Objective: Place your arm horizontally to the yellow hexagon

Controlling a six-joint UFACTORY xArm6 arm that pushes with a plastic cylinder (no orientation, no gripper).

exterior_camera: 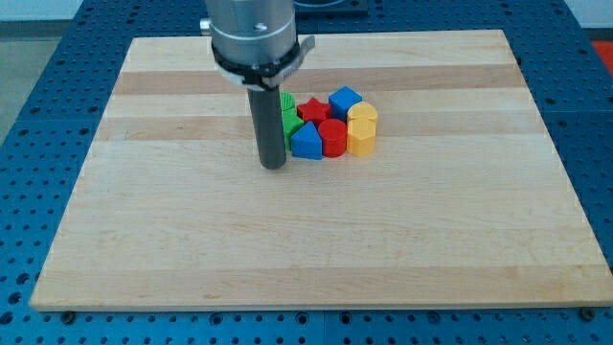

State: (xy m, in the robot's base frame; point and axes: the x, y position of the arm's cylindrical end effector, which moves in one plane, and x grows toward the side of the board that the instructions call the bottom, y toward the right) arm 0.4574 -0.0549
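In the one camera view, a wooden board (316, 249) lies on a blue perforated table (48, 57). My tip (274, 167) rests on the board at the left end of a tight cluster of blocks. There is no gripper on this arm, only the dark rod, so nothing spreads or pinches.

Just right of the rod, partly hidden behind it, are two green blocks (290, 122) whose shapes cannot be made out. Next comes a blue block (306, 143) with a pointed top, touching a red cylinder (332, 137). Farther back sit a red star (313, 108) and a blue cube (344, 100).

The yellow hexagon (362, 115) is at the cluster's right end, with another yellow block (361, 138) just behind, touching it.
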